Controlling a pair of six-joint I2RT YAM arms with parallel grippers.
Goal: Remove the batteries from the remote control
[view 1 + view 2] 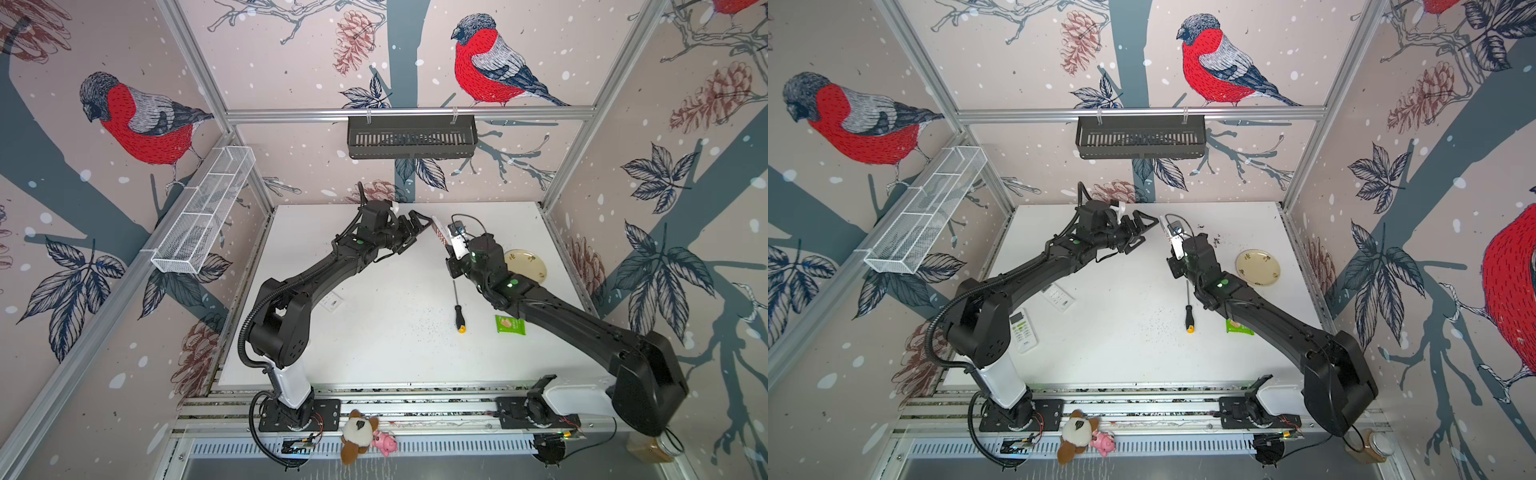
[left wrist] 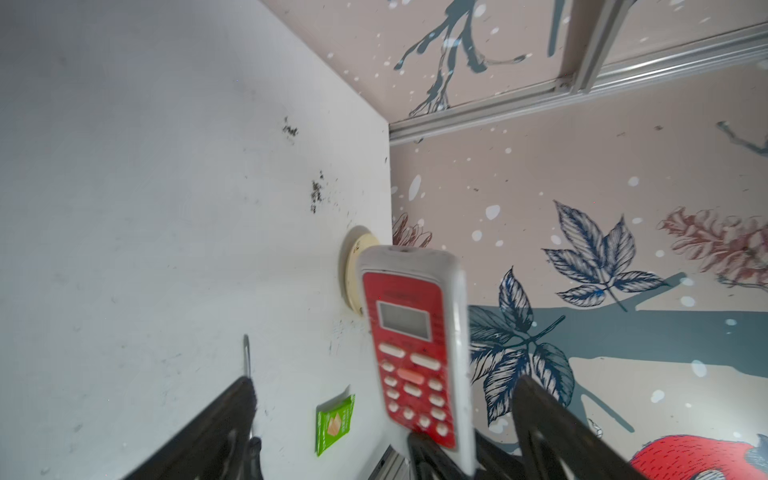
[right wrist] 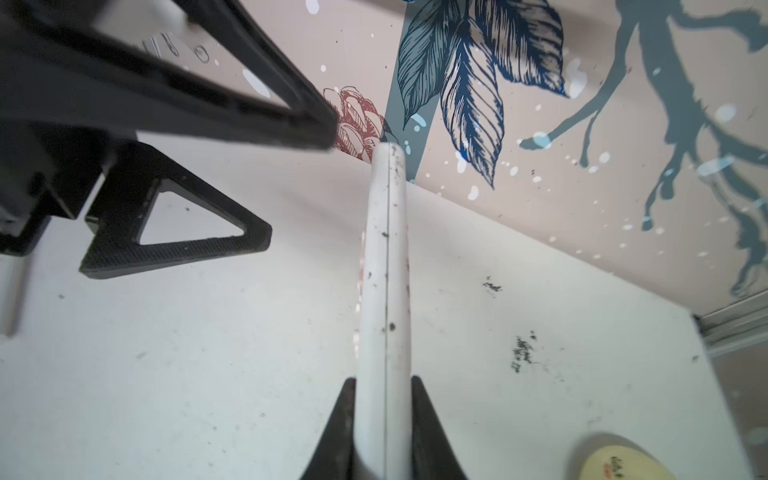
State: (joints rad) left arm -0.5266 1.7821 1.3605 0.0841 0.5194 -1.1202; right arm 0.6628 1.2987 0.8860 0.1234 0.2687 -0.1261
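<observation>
The right tool [image 3: 382, 381] pinches the remote control [image 2: 415, 353]; the left tool [image 1: 1150, 230] stands wide open beside it.

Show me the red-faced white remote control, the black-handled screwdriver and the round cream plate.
red-faced white remote control [image 2: 409, 357]: left wrist view, on its red face.
black-handled screwdriver [image 1: 459, 316]: a top view, on the handle.
round cream plate [image 1: 1258, 268]: a top view, on its bare middle.

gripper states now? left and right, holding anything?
left gripper: open, holding nothing.
right gripper: shut on the remote control, which is held off the table.
</observation>
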